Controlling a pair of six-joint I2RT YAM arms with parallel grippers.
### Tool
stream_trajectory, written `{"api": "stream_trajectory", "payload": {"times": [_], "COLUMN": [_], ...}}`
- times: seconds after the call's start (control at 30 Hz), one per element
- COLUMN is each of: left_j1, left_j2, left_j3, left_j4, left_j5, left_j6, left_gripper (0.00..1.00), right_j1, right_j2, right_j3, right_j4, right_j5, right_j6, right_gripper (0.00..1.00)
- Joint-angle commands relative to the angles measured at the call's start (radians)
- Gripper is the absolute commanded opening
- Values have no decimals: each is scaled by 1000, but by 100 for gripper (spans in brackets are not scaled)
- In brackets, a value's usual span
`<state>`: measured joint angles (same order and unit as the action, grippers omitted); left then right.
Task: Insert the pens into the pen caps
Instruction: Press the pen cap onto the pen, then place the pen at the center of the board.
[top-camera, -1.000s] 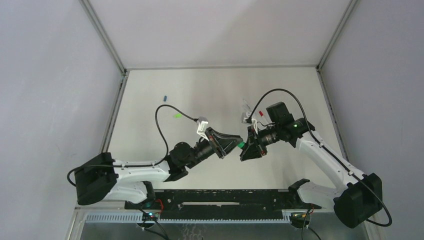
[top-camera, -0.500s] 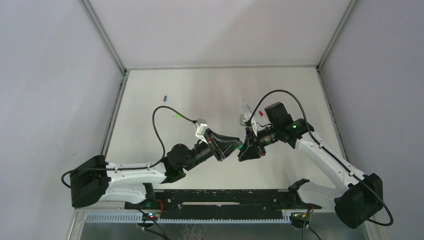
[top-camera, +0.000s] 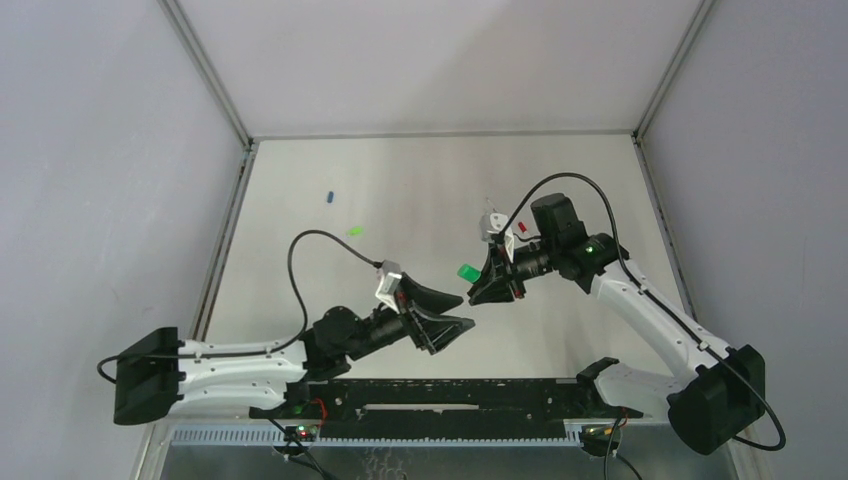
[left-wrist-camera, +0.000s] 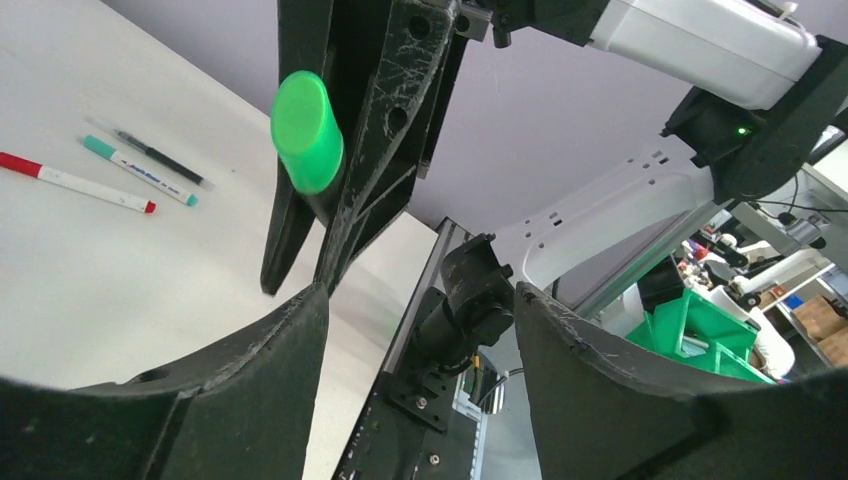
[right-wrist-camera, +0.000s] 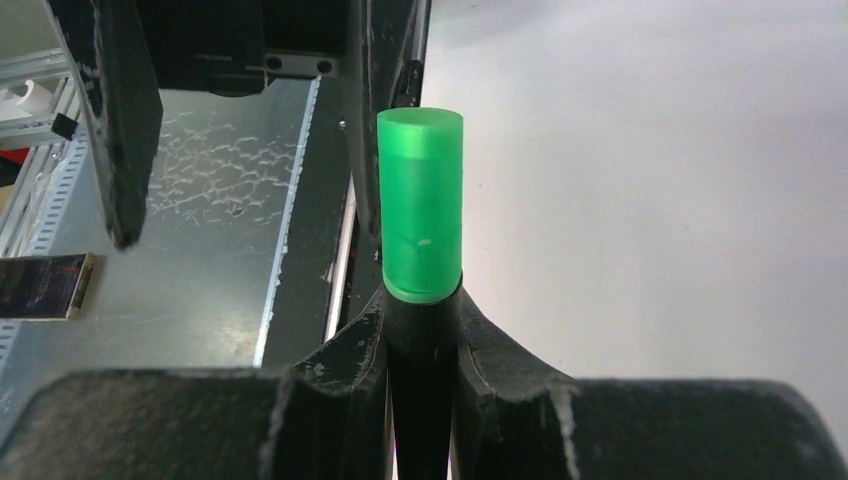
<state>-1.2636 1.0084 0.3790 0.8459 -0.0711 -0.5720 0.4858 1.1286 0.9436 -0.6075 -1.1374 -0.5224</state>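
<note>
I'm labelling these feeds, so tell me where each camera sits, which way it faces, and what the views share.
Top external: above and behind the bases, looking down on the table; both arms show, left gripper open, right gripper shut.
Left wrist: on the left arm, facing the right gripper's green cap; its own fingers frame the bottom.
Right wrist: looks along its own fingers, clamped on the black marker, toward the left gripper.
Shared: all three show the green cap.

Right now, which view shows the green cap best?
Right wrist: the cap fills the centre, seated on the black marker clamped between the right fingers. Left wrist shows the cap's end face and side. Top shows the cap only as a small green speck.
</note>
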Motion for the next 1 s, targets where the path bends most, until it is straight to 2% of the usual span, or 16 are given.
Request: {"api": "stream_trajectory", "payload": {"times": [0.0, 0.2, 0.37, 0.6, 0.63, 0.83, 0.97], "left_j1": [-5, -4, 4, 95, 109, 144, 147], "left_j2": [-119, -262, -263, -208, -202, -186, -199], "left_j3": [-84, -144, -121, -124, -134, -210, -260], "left_j4": [-11, -1, -2, -35, -33, 38, 81], "left_j5": [-66, -172, -207, -251, -255, -268, -274], "left_j6": [49, 102, 155, 100, 89, 47, 29], "left_gripper": [73, 76, 76, 76, 76, 76, 76], "right_j1": [-4, -4, -5, -96, -116, -251, -339], "right_j2": [12, 30, 61, 175, 190, 276, 340], "right_j3": [42, 42, 41, 42, 42, 54, 62], "right_j4": [43, 41, 76, 145, 149, 149, 186], "right_j5": [-26, -62, -45, 202, 240, 402, 593], "right_j6": [-32, -24, 36, 138, 142, 160, 214], "right_gripper": [0, 0, 0, 0, 4, 7, 8]}}
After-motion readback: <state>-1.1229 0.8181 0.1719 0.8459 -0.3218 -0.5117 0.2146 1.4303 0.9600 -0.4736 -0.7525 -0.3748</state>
